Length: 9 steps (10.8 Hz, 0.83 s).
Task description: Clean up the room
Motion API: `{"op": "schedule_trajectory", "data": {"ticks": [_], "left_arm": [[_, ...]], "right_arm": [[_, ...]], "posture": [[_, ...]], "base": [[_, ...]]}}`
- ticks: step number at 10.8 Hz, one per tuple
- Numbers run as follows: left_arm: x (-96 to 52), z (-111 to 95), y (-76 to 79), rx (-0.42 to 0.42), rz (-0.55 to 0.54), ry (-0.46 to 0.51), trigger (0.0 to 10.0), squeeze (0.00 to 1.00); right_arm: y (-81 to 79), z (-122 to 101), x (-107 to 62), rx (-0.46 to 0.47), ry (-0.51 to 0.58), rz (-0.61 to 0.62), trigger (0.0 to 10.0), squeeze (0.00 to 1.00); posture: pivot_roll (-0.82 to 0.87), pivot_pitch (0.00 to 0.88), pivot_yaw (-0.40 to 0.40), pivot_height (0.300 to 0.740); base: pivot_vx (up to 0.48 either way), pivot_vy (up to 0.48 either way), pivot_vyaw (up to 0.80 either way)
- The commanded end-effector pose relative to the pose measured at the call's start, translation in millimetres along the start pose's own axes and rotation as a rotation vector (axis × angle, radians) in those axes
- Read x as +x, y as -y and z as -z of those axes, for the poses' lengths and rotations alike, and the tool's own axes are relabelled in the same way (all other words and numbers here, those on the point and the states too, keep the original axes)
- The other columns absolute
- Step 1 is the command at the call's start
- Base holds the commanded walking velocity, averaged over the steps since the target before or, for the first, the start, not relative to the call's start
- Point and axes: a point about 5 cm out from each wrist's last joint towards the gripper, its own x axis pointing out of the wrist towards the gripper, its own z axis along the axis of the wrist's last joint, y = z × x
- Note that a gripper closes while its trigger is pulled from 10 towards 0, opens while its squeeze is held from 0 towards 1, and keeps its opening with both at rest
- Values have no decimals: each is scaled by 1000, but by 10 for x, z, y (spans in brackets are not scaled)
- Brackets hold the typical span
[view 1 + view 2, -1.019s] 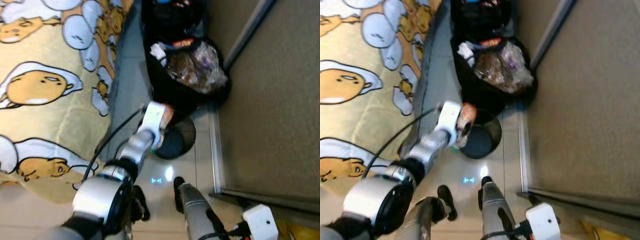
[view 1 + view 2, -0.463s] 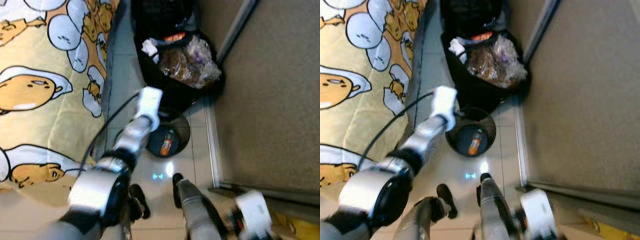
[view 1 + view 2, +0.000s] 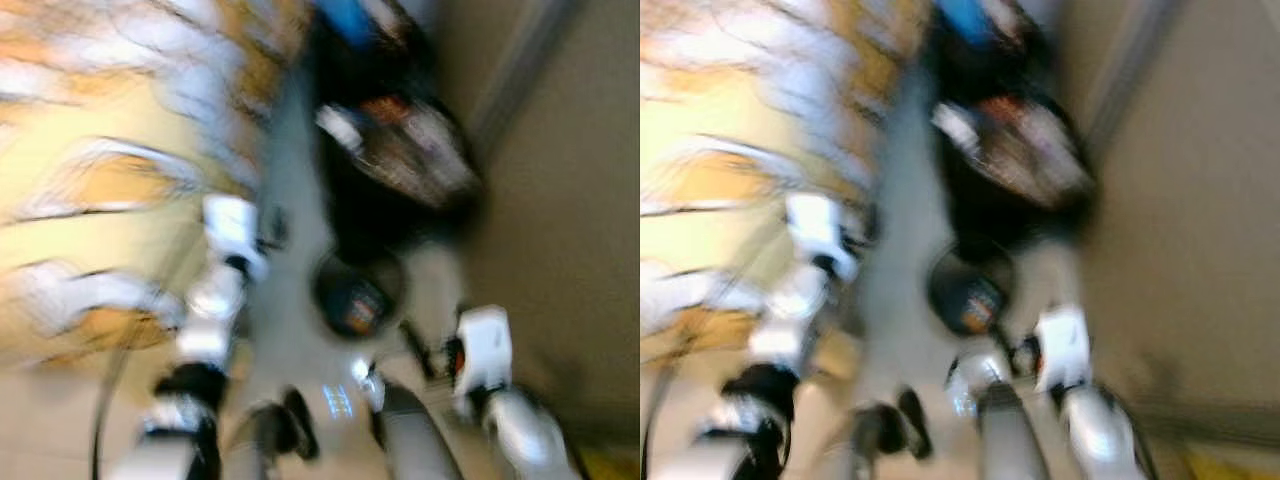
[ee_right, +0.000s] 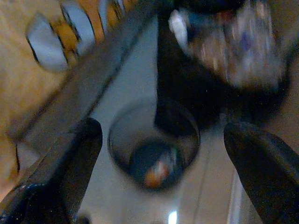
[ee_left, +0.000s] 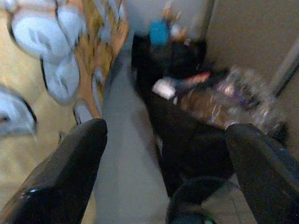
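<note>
The eye views are blurred by motion. A small round black bin (image 3: pixel 358 292) stands on the pale floor, with an orange item (image 4: pixel 156 173) lying at its bottom. Behind it sits a full black trash bag (image 3: pixel 400 160) stuffed with crumpled clear plastic. My left gripper (image 5: pixel 166 135) hangs open and holds nothing, near the bed's edge, left of the bin. My right gripper (image 4: pixel 161 135) is open too, held to the right of the bin and looking down into it.
A bed with a yellow egg-cartoon blanket (image 3: pixel 90 180) runs along the left. A beige wall or door (image 3: pixel 570 200) closes the right side. More dark bags and a blue thing (image 5: pixel 160 32) stand at the back. A narrow strip of floor (image 5: pixel 124 154) lies between bed and bags.
A second ago the left gripper held the orange item over the bin; it has let go and the item lies inside. The left arm has drawn back toward the bed, the right arm has shifted, and the camera swings.
</note>
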Motion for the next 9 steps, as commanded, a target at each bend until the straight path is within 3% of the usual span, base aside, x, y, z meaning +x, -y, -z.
{"op": "schedule_trajectory", "data": {"ticks": [1, 3, 4, 5, 7, 8, 9], "left_arm": [[-57, 4, 113, 63, 75, 10, 10000, 0], [-244, 104, 318, 77, 148, 4, 10000, 0], [-373, 254, 299, 12, 87, -68, 10000, 0], [-476, 301, 140, -90, -29, -82, 10000, 0], [-567, 213, -21, -138, -141, -17, 10000, 0], [-669, 247, -107, -141, -221, -32, 10000, 0], [-686, 288, -77, -124, -210, -63, 10000, 0]], "right_arm": [[3, 90, 0, 23, -10, 33, 10000, 0], [45, 57, 194, 39, 46, 77, 10000, 0], [137, 8, 213, 48, 92, 137, 10000, 0], [336, 30, 159, 118, 104, 260, 10000, 0], [341, -80, 115, 19, 160, 189, 10000, 0], [357, -105, 104, 11, 176, 180, 10000, 0], [362, -43, 113, 17, 158, 179, 10000, 0]], "posture": [[-225, 28, 127, 727], [-206, 0, 137, 727], [-213, 0, 114, 727], [-218, 0, 105, 727], [-222, 0, 95, 727], [-219, 0, 92, 727], [-212, 0, 93, 727]], "base": [[0, 0, 0], [0, 0, 0], [0, 0, 0], [0, 0, 0], [0, 0, 0], [0, 0, 0], [0, 0, 0]]}}
